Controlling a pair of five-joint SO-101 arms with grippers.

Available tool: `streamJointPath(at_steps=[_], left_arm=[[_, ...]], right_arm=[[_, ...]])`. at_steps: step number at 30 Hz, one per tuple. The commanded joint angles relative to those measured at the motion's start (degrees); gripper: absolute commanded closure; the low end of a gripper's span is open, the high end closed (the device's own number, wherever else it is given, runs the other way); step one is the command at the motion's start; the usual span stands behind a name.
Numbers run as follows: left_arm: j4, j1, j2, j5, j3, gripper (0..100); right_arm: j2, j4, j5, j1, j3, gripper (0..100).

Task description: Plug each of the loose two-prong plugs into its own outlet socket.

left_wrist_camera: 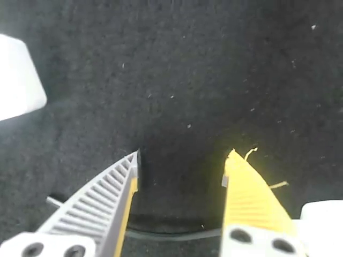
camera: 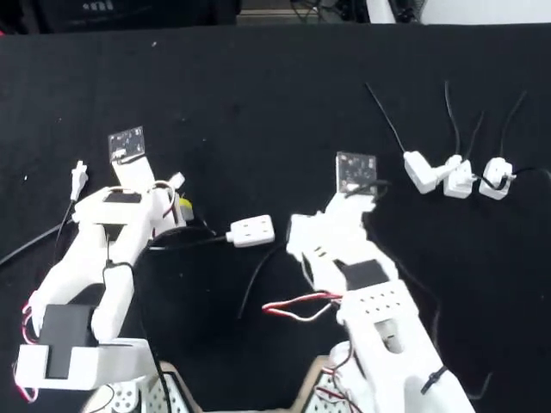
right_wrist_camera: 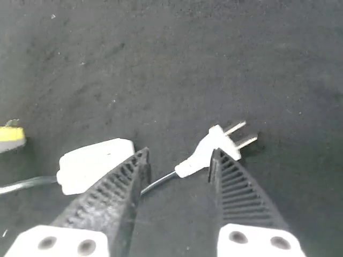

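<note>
**Right arm's hovering over a plug: go for the body, not the prongs**

High view: the outlet socket point(camera: 251, 230) is sitting mid-table point(camera: 258, 86). Three spare plugs point(camera: 458, 179) are lying out at 2 o'clock, and another one point(camera: 78, 178) at 9.

Left wrist view: your left gripper point(left_wrist_camera: 182, 156) is hanging wide open, carrying nothing.

Right wrist view: your right gripper point(right_wrist_camera: 179, 153) is gaping too, straddling a two-prong plug point(right_wrist_camera: 206, 152) without gripping it. I'm guessing it's light, slick plastic, so you're wanting the white body. Its cord point(right_wrist_camera: 158, 184) is probably going to tug.

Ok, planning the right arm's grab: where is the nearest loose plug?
In the right wrist view the plug lies between the open fingers of the right gripper, the white socket block beside it.
</note>
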Motion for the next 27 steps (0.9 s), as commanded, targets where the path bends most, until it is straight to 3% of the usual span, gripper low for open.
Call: streamJointPath(at_steps=[1, 6, 17, 27], left_arm=[[-1.1, -0.1, -2.1, 0.7, -0.1, 74], [-1.1, -0.1, -1.8, 0.7, -0.1, 74], [-1.1, -0.1, -1.8, 0.7, -0.1, 74], [-1.1, -0.1, -1.8, 0.7, 0.0, 74]], right_arm=[[0.1, 3.8, -0.7, 2.6, -5.0, 82.1], [5.9, 9.9, 1.1, -1.0, -10.1, 82.2], [32.2, 10.3, -7.8, 0.8, -24.7, 82.2], [42.9, 10.4, -7.8, 4.7, -31.8, 82.4]])
